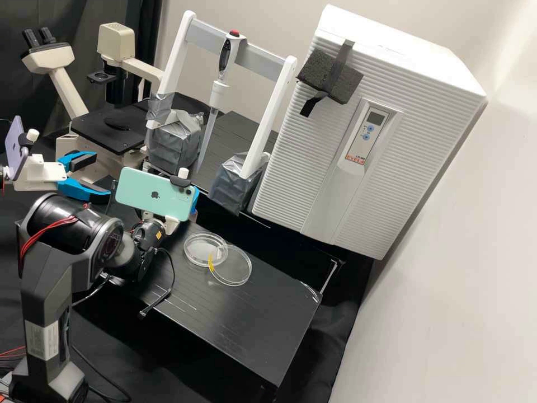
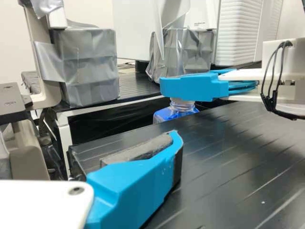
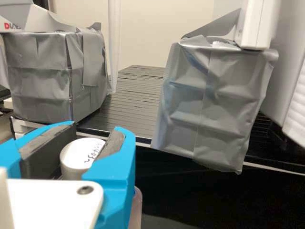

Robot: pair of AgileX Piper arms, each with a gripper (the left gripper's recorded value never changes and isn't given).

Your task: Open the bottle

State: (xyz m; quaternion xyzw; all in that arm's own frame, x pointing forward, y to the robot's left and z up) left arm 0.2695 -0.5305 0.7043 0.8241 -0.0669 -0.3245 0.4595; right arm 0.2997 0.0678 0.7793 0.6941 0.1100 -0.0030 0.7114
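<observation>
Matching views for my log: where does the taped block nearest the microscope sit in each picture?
High view: block under the stand leg nearest the microscope.
Left wrist view: block is the nearest grey one, under a taped white leg.
Right wrist view: block faces the other block across the pipette tip.
Shared landmark: ribbed white machine.

The black tabletop (image 1: 251, 319) carries fine parallel grooves. The bottle (image 2: 174, 113) is blue below a clear neck, and its cap (image 3: 78, 157) is white with dark scribble. The left pincer (image 1: 84, 175) and right pincer (image 3: 81, 143) are bright blue with grey pads (image 3: 42, 148). At upper right stands a ribbed white cabinet (image 1: 335, 140), and left of it silver-grey taped blocks (image 1: 173, 140).
</observation>
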